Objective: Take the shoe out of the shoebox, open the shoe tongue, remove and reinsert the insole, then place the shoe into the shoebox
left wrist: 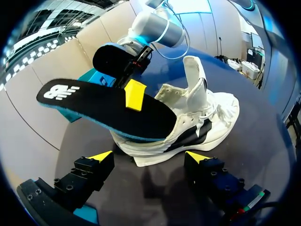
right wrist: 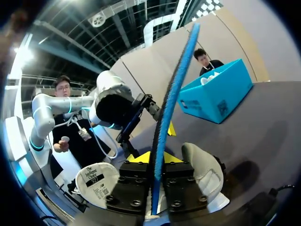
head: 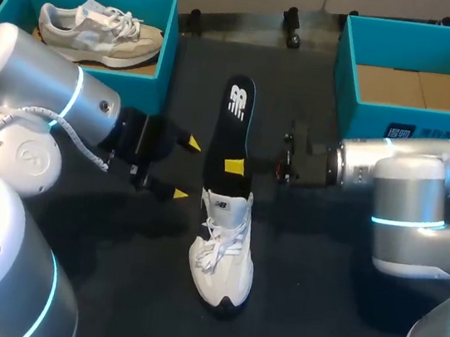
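The shoe stands on its sole in the middle of the table, toe toward the robot, between the two arms and outside both boxes. Its tongue is pulled upright, which leaves the mouth wide for the insole. The right gripper is clenched on that insole, one finger on its top face and the other underneath. It grips near the middle, so the long, floppy piece stays straight instead of drooping. The insole slopes: its front end sits in the shoe's mouth, while the logo end stands out past the heel, raised off the table. From this alone I cannot tell whether it is coming out or going back in; either way it is only partly inside. The left gripper is released, its fingers spread wide and holding nothing, level with the shoe's side and just short of it. That looks a fair place from which to steady the shoe, since a push or pull on the insole would likely drag the light shoe along. The right box holds only cardboard and is probably where the shoe belongs; the left box holds a second shoe. The return to the box is not yet done.
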Robot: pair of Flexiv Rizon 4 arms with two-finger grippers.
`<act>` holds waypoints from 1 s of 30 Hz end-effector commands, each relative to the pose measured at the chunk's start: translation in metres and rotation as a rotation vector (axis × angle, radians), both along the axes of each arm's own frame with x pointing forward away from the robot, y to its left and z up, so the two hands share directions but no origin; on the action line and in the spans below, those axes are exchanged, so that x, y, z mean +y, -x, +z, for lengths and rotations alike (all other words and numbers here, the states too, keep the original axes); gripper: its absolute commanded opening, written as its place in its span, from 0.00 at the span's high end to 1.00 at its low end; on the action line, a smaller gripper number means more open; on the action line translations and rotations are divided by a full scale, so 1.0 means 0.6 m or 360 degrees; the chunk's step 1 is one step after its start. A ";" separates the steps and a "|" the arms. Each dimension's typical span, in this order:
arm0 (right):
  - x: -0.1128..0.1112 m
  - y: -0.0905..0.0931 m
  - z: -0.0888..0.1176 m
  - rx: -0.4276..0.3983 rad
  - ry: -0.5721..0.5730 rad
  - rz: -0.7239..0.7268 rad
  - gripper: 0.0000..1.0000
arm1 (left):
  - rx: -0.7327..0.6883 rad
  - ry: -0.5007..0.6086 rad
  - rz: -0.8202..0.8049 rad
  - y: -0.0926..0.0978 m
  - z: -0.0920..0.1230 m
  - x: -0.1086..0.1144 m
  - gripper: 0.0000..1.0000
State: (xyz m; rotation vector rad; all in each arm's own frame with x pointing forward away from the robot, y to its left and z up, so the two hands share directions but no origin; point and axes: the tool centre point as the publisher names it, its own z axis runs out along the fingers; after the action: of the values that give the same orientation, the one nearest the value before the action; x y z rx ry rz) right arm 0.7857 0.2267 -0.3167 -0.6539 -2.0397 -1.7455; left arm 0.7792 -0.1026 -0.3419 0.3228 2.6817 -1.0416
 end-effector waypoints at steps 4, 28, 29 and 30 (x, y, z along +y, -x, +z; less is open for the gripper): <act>-0.001 0.007 -0.015 0.0048 0.0015 0.0023 1.00 | 0.0002 0.0001 0.0009 0.003 0.000 0.006 0.00; 0.002 0.057 -0.041 0.0138 0.0008 -0.0061 1.00 | 0.0005 -0.0014 -0.0017 0.007 -0.004 0.000 0.00; 0.001 0.054 -0.037 0.0129 0.0013 -0.0059 1.00 | 0.0004 -0.0012 -0.0020 0.007 -0.004 -0.001 0.00; 0.000 0.050 -0.033 0.0121 0.0022 -0.0055 0.97 | 0.0003 -0.0011 -0.0022 0.007 -0.003 -0.002 0.00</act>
State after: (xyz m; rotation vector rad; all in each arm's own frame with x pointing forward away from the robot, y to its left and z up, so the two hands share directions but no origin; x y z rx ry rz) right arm 0.7579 0.2276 -0.3425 -0.7441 -1.9879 -1.7099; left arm 0.7751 -0.1024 -0.3439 0.3403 2.6891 -1.0386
